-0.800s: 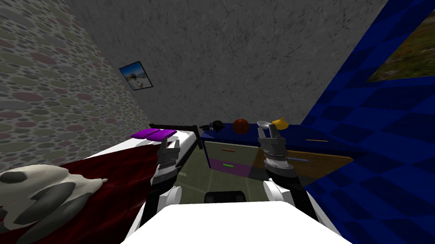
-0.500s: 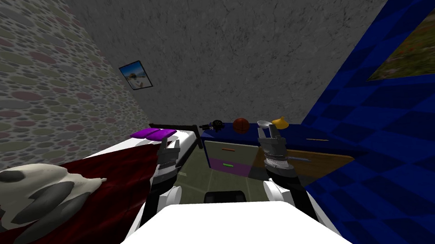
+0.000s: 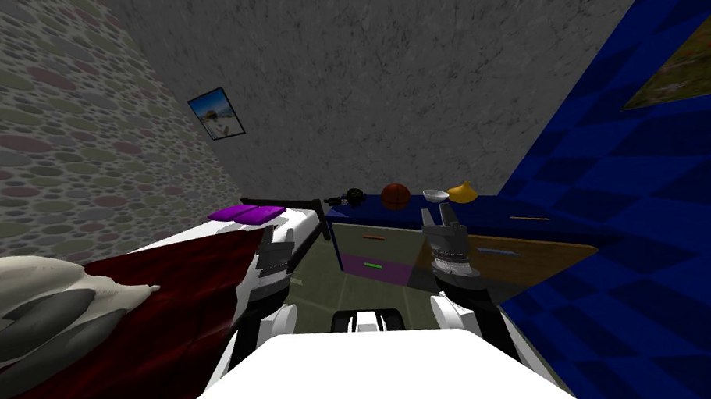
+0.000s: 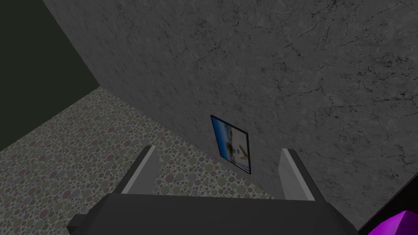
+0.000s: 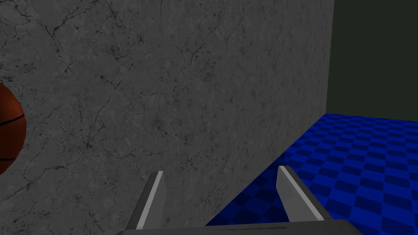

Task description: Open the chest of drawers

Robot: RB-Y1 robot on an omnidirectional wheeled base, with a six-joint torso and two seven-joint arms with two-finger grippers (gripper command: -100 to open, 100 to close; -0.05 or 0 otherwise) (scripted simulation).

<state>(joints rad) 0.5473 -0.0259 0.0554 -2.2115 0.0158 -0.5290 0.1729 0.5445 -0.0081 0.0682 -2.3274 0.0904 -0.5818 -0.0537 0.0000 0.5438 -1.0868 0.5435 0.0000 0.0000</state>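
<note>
Chest of drawers (image 3: 371, 248): stood at twelve o'clock, beyond both grippers, untouched.
Left gripper (image 3: 279, 234): at eleven o'clock, fingers wide apart, empty.
Right gripper (image 3: 440, 217): at one o'clock, fingers wide apart, empty.

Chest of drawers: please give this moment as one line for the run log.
stage: before contact | chest of drawers: ahead, drawers look shut, untouched | left jaws: open, empty | right jaws: open, empty | on top: basketball, bowl
</note>
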